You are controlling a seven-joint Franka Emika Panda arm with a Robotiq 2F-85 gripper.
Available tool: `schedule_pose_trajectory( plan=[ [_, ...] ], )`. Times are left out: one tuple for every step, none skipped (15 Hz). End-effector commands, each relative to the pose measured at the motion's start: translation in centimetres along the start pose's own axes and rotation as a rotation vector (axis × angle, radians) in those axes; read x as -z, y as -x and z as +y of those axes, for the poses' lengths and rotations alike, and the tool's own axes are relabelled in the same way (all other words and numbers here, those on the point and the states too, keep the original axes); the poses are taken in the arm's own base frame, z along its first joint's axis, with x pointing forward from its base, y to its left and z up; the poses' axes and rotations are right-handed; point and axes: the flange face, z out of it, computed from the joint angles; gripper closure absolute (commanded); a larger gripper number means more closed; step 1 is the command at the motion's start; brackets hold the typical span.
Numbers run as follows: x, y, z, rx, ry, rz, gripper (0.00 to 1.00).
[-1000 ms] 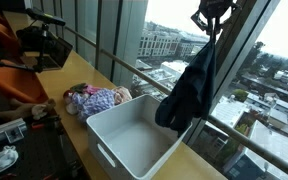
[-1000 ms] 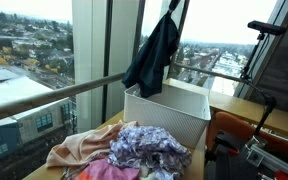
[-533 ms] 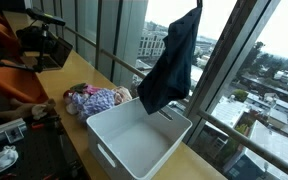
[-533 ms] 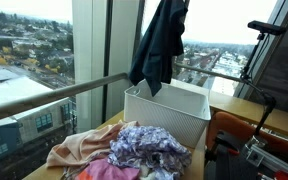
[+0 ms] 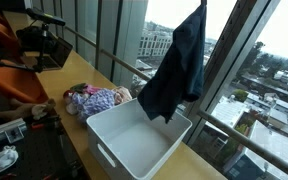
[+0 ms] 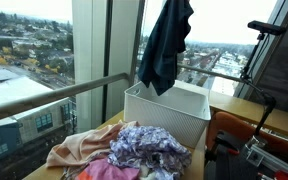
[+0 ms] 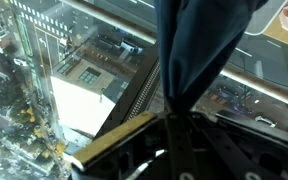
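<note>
A dark navy garment (image 5: 177,68) hangs full length from my gripper, which is above the top edge of both exterior views. Its lower hem dangles just over the far side of a white plastic bin (image 5: 134,140), also seen in the other exterior view (image 6: 169,112) with the garment (image 6: 165,45) above it. In the wrist view the garment (image 7: 206,45) runs down from my gripper (image 7: 176,118), whose fingers are closed on the cloth.
A pile of mixed clothes (image 5: 94,99), pink and floral (image 6: 124,152), lies on the wooden counter beside the bin. Large windows and a railing run behind. Camera gear and an orange chair (image 5: 9,45) stand at the counter's end.
The garment has been lifted higher and shifted a little along the bin, and now hangs straighter. The gripper has risen out of the exterior views.
</note>
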Motion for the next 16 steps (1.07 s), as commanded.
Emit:
schedule_pose_trajectory(
  plan=[
    [-0.5,0.5,-2.5,0.048,-0.032,-0.022,0.99],
    [-1.3,0.7,-3.3,0.059,-0.042,-0.035,0.99],
    [-2.2,1.0,-3.8,0.064,-0.050,-0.051,0.99],
    [-3.1,1.4,-4.2,0.067,-0.062,-0.068,0.99],
    [-4.2,2.1,-4.4,0.071,-0.075,-0.089,0.99],
    [-5.3,2.7,-4.7,0.070,-0.082,-0.108,0.99],
    [-6.4,3.4,-4.8,0.072,-0.092,-0.130,0.99],
    [-7.6,4.2,-4.9,0.072,-0.101,-0.154,0.99],
    [-8.5,4.8,-4.9,0.071,-0.107,-0.174,0.99],
    [-9.2,5.4,-5.0,0.071,-0.115,-0.192,0.99],
    [-9.8,5.9,-5.1,0.070,-0.118,-0.206,0.99],
    [-10.2,6.3,-5.3,0.072,-0.125,-0.216,0.99],
    [-10.6,6.6,-5.5,0.074,-0.129,-0.224,0.99],
    [-10.8,6.8,-5.9,0.079,-0.134,-0.232,0.99],
    [-11.1,6.9,-6.2,0.084,-0.138,-0.237,0.99],
    [-11.3,6.9,-6.5,0.089,-0.143,-0.242,0.99]
  ],
)
